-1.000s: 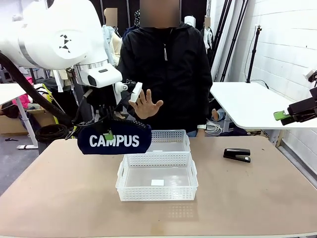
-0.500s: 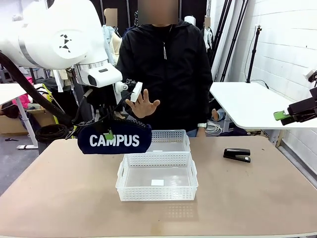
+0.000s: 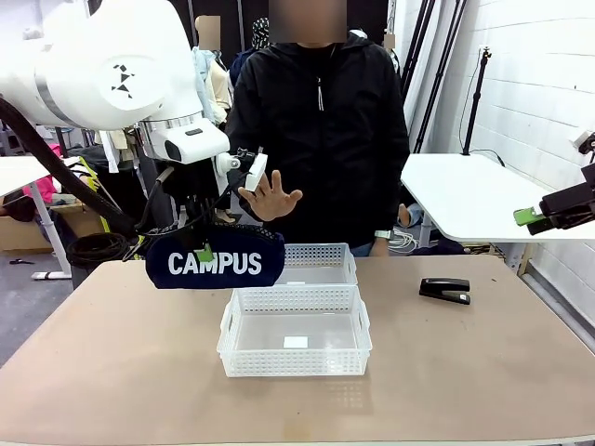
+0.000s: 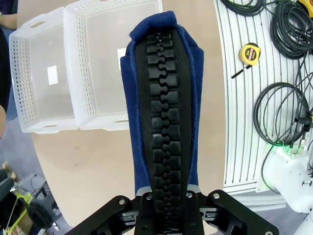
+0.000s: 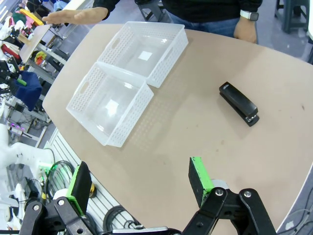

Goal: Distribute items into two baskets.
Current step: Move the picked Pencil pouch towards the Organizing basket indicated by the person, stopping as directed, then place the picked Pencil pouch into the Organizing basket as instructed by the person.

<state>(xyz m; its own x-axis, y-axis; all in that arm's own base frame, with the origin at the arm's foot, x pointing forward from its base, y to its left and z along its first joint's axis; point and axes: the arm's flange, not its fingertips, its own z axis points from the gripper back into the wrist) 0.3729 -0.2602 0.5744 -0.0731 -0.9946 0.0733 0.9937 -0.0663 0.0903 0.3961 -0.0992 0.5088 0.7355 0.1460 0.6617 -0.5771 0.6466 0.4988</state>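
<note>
Pouch (image 3: 216, 262), navy fabric, knobbly black top strip: soft, light, likely to sag; hangs above the table (image 3: 112, 372) at ten o'clock of the near basket (image 3: 294, 364), left gripper (image 3: 204, 251) clamped on its upper edge. Stapler (image 3: 445, 290), black, rigid, smooth, probably heavier: on the table at that basket's three o'clock, best pinched across its narrow sides; right gripper (image 5: 139, 181) spread wide, empty

White left arm (image 3: 112, 65) — black right pincer (image 5: 139, 178), green pads (image 5: 199, 177).

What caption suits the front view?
Left gripper holds CAMPUS pouch aloft by the empty near basket and far basket; stapler on table.
</note>
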